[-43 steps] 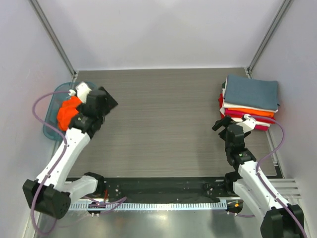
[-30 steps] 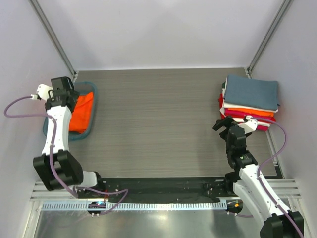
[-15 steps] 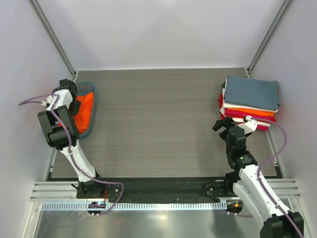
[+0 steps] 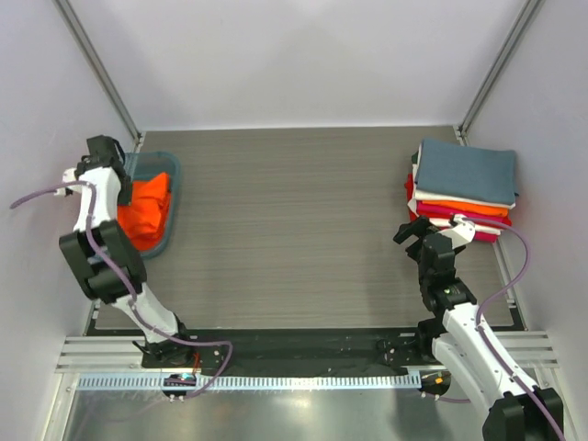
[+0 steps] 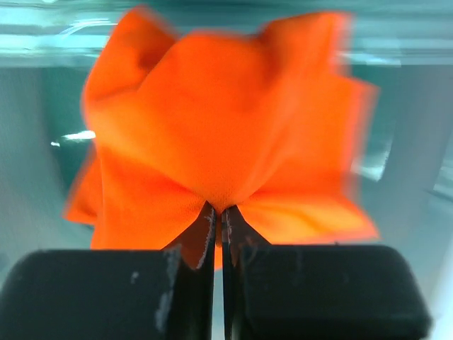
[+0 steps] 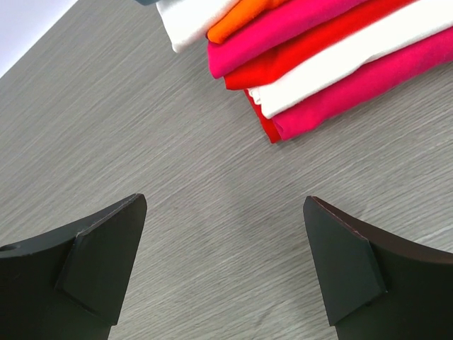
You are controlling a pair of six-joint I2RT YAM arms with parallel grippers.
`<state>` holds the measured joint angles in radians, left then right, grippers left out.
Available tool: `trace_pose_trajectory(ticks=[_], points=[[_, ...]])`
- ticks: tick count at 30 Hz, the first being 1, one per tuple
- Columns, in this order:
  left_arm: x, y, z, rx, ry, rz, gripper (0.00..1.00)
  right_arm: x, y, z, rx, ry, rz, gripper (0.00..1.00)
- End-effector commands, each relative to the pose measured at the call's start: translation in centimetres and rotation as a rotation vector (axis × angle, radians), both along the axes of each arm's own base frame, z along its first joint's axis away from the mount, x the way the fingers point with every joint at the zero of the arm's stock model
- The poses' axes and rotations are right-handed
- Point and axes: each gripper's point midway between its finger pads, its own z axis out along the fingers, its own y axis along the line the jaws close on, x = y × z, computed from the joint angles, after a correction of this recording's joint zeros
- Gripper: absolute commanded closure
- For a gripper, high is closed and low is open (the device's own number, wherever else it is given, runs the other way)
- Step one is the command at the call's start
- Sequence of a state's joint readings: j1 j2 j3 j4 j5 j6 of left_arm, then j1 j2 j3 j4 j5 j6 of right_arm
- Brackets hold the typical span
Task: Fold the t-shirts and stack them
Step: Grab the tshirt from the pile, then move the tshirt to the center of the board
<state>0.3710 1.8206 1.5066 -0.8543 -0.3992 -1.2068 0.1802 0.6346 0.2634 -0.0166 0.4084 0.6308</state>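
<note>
A bright orange t-shirt [image 4: 149,213] lies crumpled in the teal tub [image 4: 171,169] at the table's left edge. My left gripper [image 5: 218,210] is shut on a bunched fold of that orange t-shirt [image 5: 226,120], with cloth pinched between the fingertips. At the far right stands a stack of folded t-shirts [image 4: 462,191] with a slate blue-grey one [image 4: 467,168] on top. The right gripper [image 6: 225,201] hangs open over bare table just in front of the stack [image 6: 318,57], holding nothing.
The tub's translucent wall [image 5: 403,142] surrounds the orange cloth on every side. White walls close in the table on the left, back and right. A black rail [image 4: 294,344] runs along the near edge between the arm bases.
My left gripper has closed on the orange t-shirt in the tub, and the left arm has shifted above the tub. The right arm has not moved.
</note>
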Motion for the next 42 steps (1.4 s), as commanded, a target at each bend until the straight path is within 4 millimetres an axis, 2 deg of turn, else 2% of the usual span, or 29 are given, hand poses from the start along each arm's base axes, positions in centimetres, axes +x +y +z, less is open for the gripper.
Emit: trace_pose_trajectory(ticks=[1, 2, 4, 5, 6, 9, 12, 13, 15, 16, 17, 18, 19, 21, 22, 23, 25, 26, 27, 28, 30, 31, 32, 33, 34, 37, 40, 41, 42], points=[[0.8, -1.3, 10.9, 0.008, -0.374, 0.057, 1.00, 0.5, 0.0, 1.0, 0.008, -0.034, -0.006, 0.00], [0.6, -1.9, 11.3, -0.014, -0.419, 0.062, 1.00, 0.5, 0.0, 1.0, 0.006, -0.033, -0.009, 0.00], [1.5, -3.6, 14.2, -0.081, -0.593, 0.054, 1.00, 0.5, 0.0, 1.0, 0.008, -0.033, -0.009, 0.00], [1.0, -4.7, 17.1, -0.098, -0.700, 0.030, 1.00, 0.5, 0.0, 1.0, 0.009, -0.035, -0.011, 0.00], [1.4, -5.3, 18.0, -0.121, -0.777, 0.015, 1.00, 0.5, -0.1, 1.1, 0.008, -0.038, -0.012, 0.00], [1.6, -9.4, 23.5, -0.220, -0.983, -0.081, 1.00, 0.4, -0.1, 1.0, 0.008, -0.035, -0.013, 0.00], [1.3, -14.6, 29.6, -0.286, -1.112, -0.230, 1.00, 0.5, -0.1, 1.0, 0.008, -0.035, -0.016, 0.00], [0.9, -17.8, 33.0, -0.307, -1.174, -0.318, 1.00, 0.5, -0.1, 1.0, 0.009, -0.033, -0.015, 0.00], [0.4, -20.4, 36.6, -0.285, -1.248, -0.376, 1.00, 0.5, -0.1, 1.0, 0.010, -0.033, -0.017, 0.00], [-0.2, -24.6, 38.1, -0.336, -1.270, -0.473, 1.00, 0.5, -0.1, 0.9, 0.007, -0.029, -0.018, 0.00], [-1.1, -26.4, 41.4, -0.340, -1.347, -0.525, 1.00, 0.5, -0.2, 0.9, 0.006, -0.027, -0.021, 0.00], [-1.5, -27.9, 42.6, -0.344, -1.378, -0.557, 1.00, 0.5, -0.2, 0.9, 0.007, -0.029, -0.021, 0.00], [-2.1, -32.1, 43.0, -0.412, -1.376, -0.644, 1.00, 0.5, -0.3, 1.0, 0.006, -0.031, -0.024, 0.00], [-3.7, -35.9, 45.6, -0.462, -1.441, -0.734, 0.99, 0.5, -0.3, 1.0, 0.007, -0.031, -0.026, 0.00], [-4.4, -39.6, 45.1, -0.529, -1.421, -0.808, 0.99, 0.5, -0.3, 0.9, 0.006, -0.030, -0.027, 0.00], [-4.9, -40.8, 45.4, -0.555, -1.434, -0.838, 0.99, 0.5, -0.3, 1.0, 0.007, -0.032, -0.027, 0.00], [-5.1, -42.6, 43.8, -0.554, -1.393, -0.885, 0.95, 0.5, -0.3, 1.0, 0.008, -0.032, -0.028, 0.00], [-5.1, -42.4, 42.9, -0.534, -1.377, -0.882, 0.94, 0.5, -0.3, 1.0, 0.007, -0.032, -0.029, 0.00], [-4.0, -42.6, 38.2, -0.502, -1.278, -0.870, 0.92, 0.5, -0.3, 1.0, 0.008, -0.033, -0.029, 0.00], [-3.4, -41.5, 35.8, -0.467, -1.235, -0.800, 0.87, 0.5, -0.4, 1.1, 0.008, -0.037, -0.031, 0.00], [-4.3, -39.4, 30.6, -0.423, -1.129, -0.740, 0.74, 0.4, -0.4, 1.2, 0.009, -0.043, -0.031, 0.00], [-4.4, -38.5, 24.0, -0.360, -1.000, -0.728, 0.33, 0.4, -0.3, 1.2, 0.010, -0.044, -0.029, 0.00], [-5.2, -36.5, 22.1, -0.290, -0.959, -0.702, 0.13, 0.3, -0.3, 1.2, 0.013, -0.049, -0.028, 0.00], [-5.9, -35.2, 19.6, -0.234, -0.895, -0.692, 0.01, 0.3, 0.0, 1.3, 0.013, -0.050, -0.007, 0.00], [-6.8, -33.9, 15.3, -0.171, -0.785, -0.692, 0.00, 0.3, 0.2, 1.4, 0.015, -0.056, 0.007, 0.00], [-8.8, -31.9, 10.4, -0.039, -0.654, -0.797, 0.00, 0.2, 0.7, 1.4, 0.016, -0.062, 0.040, 0.00], [-9.5, -34.3, 8.9, -0.021, -0.611, -1.025, 0.00, 0.6, 1.7, 1.6, 0.016, -0.081, 0.103, 0.05], [-9.3, -35.3, 9.3, -0.020, -0.626, -1.082, 0.00, 0.6, 1.9, 1.4, 0.016, -0.071, 0.111, 0.08], [-9.2, -36.4, 8.1, 0.016, -0.565, -1.184, 0.00, 0.8, 1.8, 1.5, 0.014, -0.071, 0.110, 0.08]])
